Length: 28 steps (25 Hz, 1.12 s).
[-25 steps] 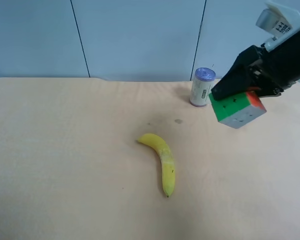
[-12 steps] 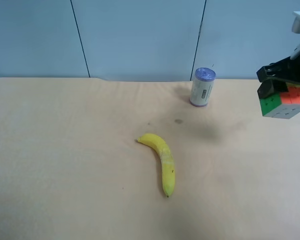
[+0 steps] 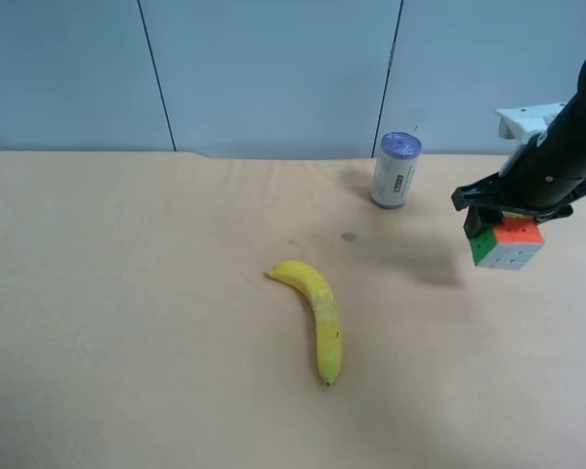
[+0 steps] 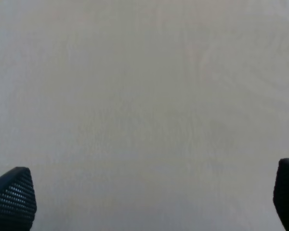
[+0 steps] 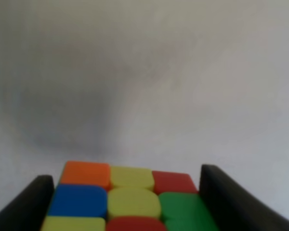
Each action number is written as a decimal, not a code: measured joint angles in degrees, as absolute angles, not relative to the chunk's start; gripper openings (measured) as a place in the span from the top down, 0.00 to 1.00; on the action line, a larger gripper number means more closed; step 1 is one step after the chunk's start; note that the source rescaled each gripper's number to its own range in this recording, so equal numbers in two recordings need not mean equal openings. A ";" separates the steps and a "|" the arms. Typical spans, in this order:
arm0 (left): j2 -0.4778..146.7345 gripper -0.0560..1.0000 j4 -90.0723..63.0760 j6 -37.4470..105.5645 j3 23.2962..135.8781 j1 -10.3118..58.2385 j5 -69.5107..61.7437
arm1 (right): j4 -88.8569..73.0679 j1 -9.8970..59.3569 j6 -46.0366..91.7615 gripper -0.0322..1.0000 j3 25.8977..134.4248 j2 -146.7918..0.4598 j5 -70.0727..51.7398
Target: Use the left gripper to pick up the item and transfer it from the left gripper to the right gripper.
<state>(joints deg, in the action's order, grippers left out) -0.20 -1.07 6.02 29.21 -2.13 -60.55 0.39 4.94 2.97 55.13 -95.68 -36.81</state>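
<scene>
The puzzle cube (image 3: 508,244) hangs just above the table at the exterior high view's right, with green, orange and white faces showing. My right gripper (image 3: 500,223), on a long cylindrical black arm, is shut on it from above. In the right wrist view the cube (image 5: 130,197) sits between the two black fingers (image 5: 31,204), showing orange, yellow, red, blue and green stickers. My left gripper (image 4: 144,202) is open and empty over bare table; only its two fingertips (image 4: 12,197) show. It is out of the exterior high view.
A yellow banana (image 3: 317,315) lies mid-table. A white can with a purple lid (image 3: 396,171) stands at the back, left of the cube. The tan table (image 3: 127,293) ends at a blue-grey wall behind.
The cube moved from beside the can out to the view's right edge, then back left and lower toward the table. The arm holding it now reaches down from the upper right.
</scene>
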 joint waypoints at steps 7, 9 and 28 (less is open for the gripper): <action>-0.20 0.00 -1.07 6.02 29.21 -2.13 -60.55 | -1.22 4.94 4.29 0.97 55.13 -101.76 -34.29; -0.20 0.00 -1.07 6.02 29.21 -2.13 -60.55 | -1.27 4.94 4.31 0.97 55.13 -102.15 -33.13; -0.20 0.00 -1.07 6.02 29.21 -2.13 -60.55 | -3.21 4.94 4.31 0.01 55.13 -101.75 -33.80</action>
